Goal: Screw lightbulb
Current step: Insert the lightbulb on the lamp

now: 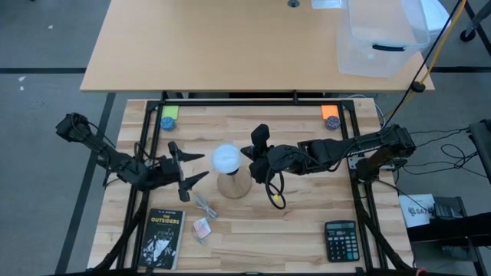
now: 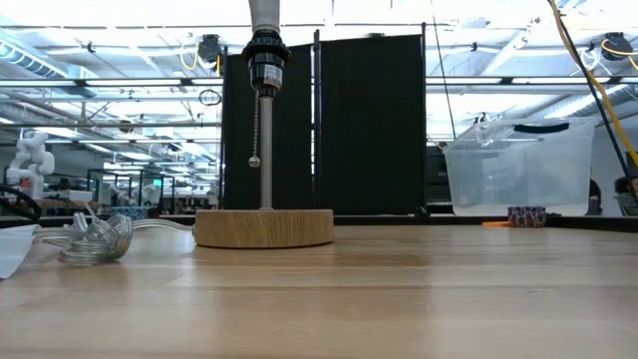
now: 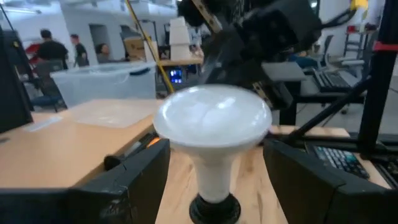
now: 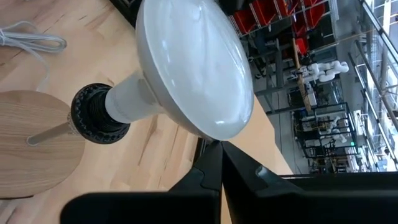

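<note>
The white lightbulb point(image 1: 225, 159) stands upright with its grey base in the black socket point(image 4: 93, 115) of the wooden stand point(image 1: 236, 186). It also shows in the left wrist view point(image 3: 212, 121). In the low view only the bulb's base point(image 2: 264, 15), the socket and the round wooden foot point(image 2: 264, 227) show. My left gripper point(image 1: 201, 166) is open at the bulb's left side, level with it, with both fingertips pointing at it and just short of it point(image 3: 214, 186). My right gripper point(image 1: 247, 153) is shut at the bulb's right side, its tips point(image 4: 219, 146) right at the globe's rim. My right gripper's shut fingertips point(image 4: 214, 155) stand level at the rim of the globe point(image 4: 227, 127), coming from the table's right. I cannot tell whether they touch it.
A clear cable coil point(image 1: 204, 207) and a small packet point(image 1: 202, 228) lie in front of the stand. A book point(image 1: 161, 238) lies near left and a calculator point(image 1: 341, 239) near right. A green object point(image 1: 169, 115) and an orange one point(image 1: 331, 115) sit at the far corners. A clear bin point(image 1: 380, 38) stands on the desk behind.
</note>
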`<state>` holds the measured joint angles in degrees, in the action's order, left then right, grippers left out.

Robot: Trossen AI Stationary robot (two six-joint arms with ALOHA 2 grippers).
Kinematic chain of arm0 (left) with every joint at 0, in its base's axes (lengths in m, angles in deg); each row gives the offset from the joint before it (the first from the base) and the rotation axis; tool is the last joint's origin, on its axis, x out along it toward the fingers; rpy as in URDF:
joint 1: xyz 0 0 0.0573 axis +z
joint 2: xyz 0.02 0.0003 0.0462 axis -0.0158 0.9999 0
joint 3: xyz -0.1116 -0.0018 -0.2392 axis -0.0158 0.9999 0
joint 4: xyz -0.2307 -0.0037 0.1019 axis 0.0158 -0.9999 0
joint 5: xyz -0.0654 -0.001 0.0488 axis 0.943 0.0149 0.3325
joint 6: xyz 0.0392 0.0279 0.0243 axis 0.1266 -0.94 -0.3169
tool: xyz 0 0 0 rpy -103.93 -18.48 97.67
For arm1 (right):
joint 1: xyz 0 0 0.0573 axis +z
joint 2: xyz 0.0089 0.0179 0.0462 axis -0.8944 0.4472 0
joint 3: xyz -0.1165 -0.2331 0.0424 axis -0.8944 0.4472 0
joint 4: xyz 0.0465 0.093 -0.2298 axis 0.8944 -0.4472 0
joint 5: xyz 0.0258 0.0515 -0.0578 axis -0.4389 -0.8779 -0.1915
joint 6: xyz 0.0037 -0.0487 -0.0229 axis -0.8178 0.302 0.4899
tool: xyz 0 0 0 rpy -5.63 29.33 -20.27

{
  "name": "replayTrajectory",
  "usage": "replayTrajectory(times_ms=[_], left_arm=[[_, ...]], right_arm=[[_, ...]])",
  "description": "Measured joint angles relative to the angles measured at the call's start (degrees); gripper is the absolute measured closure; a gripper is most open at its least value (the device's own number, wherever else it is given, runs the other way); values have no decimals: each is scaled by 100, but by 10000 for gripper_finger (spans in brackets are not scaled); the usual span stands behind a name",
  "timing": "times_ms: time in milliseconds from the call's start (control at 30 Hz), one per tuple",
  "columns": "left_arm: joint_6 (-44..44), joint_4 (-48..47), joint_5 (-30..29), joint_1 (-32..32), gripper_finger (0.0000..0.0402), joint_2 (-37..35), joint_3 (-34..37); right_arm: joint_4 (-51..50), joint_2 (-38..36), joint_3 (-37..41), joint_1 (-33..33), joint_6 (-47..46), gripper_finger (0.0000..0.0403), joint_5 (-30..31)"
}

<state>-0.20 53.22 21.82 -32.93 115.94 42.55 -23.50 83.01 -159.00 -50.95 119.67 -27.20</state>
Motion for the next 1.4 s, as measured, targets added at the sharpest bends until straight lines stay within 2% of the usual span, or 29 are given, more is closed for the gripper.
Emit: replayTrajectory(times_ms=[200,367,767,967,1267,1400], left_arm=[[-100,127,-164,295,138,117,0],[-65,147,20,528,138,213,0],[-108,120,50,1119,138,218,-1],[33,-49,537,1543,138,214,-4],[62,-263,801,1859,138,231,-8],[46,-503,846,1896,138,252,13]], right_arm=[[37,0,0,0,51,403,0],[17,0,0,-4,69,403,36],[-310,-16,0,-3,-68,403,84],[-398,-22,0,74,-42,403,31],[-361,9,-4,164,72,403,-362],[-385,24,6,193,2,403,-345]])
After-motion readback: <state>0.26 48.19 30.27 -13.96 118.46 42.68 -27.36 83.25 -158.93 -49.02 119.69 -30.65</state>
